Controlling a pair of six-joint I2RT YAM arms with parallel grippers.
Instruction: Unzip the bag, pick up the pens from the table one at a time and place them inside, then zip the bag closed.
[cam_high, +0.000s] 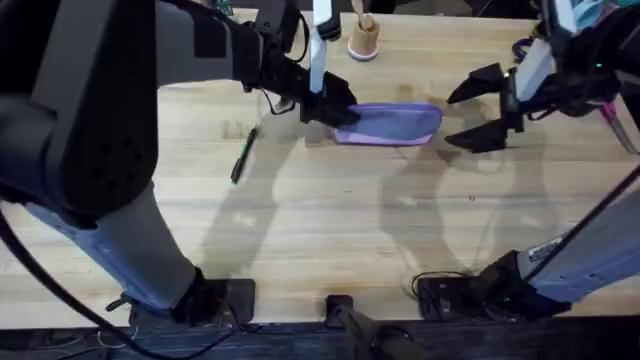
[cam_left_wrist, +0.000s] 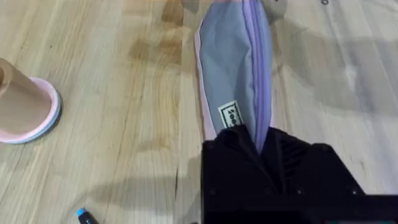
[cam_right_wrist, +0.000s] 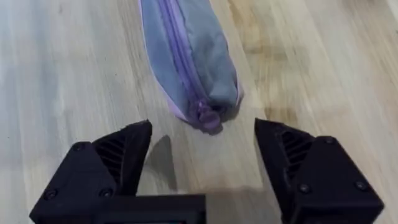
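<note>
Taking the bag (cam_high: 392, 124) as landmark: its left end is blocked, since the left gripper (cam_high: 335, 110) is clamped on it there with that arm stretching away over the table (cam_high: 330, 230) to the left. Its right end is free, with bare wood between it and the right gripper (cam_high: 478, 115), whose fingers stand wide apart just beside that end. Beyond the bag sits a small pink-based cup (cam_high: 364, 40), well to its left lies a pen (cam_high: 244, 155), and the near side is open planks.
</note>
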